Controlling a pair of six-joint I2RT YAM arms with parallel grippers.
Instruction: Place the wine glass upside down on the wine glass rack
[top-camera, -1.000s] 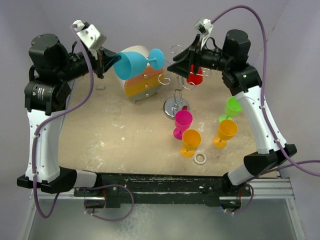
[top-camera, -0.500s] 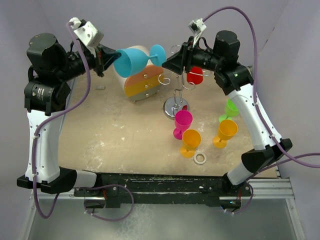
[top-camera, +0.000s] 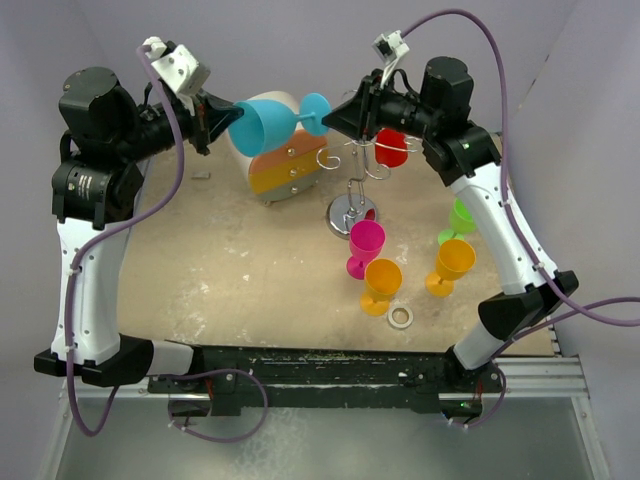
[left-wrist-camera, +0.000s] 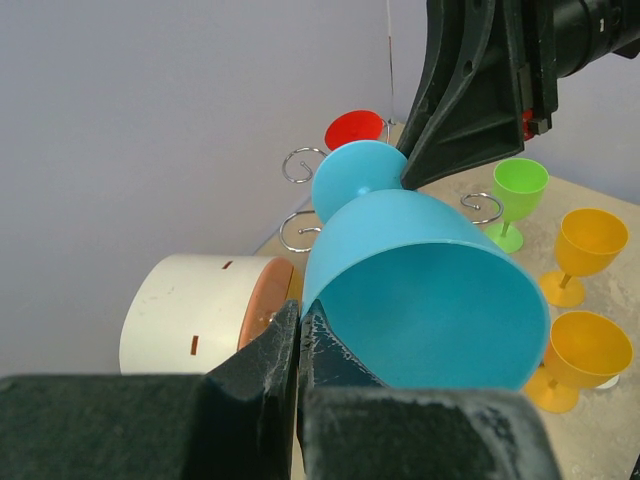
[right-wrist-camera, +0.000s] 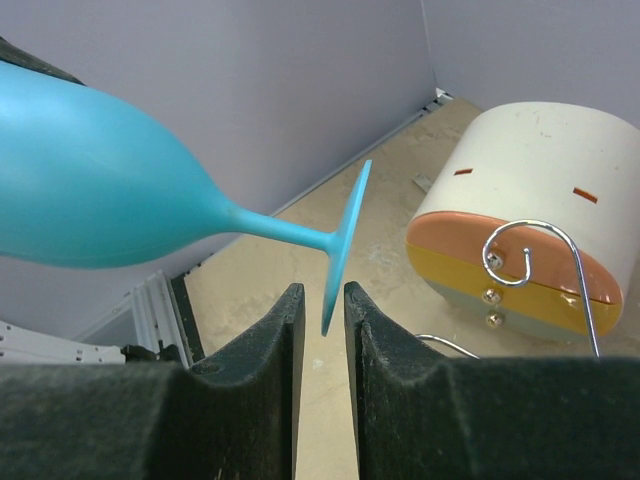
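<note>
Left hand (top-camera: 214, 120) clamped on the rim of the blue wine glass (top-camera: 266, 122), which lies on its side in the air, foot toward the wine glass rack (top-camera: 352, 175). Right hand (right-wrist-camera: 322, 305), fingers slightly parted, straddles the foot's edge; contact cannot be told. Rack stands on the surface (top-camera: 250, 270).

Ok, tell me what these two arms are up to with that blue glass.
The left arm's fingers pinch the bowl rim of the blue wine glass, holding it sideways in the air. The right arm's fingers straddle the edge of its foot, slightly apart and not yet clamped, so it looks like a handover. The wine glass rack stands nearby with a red glass already on it.
</note>
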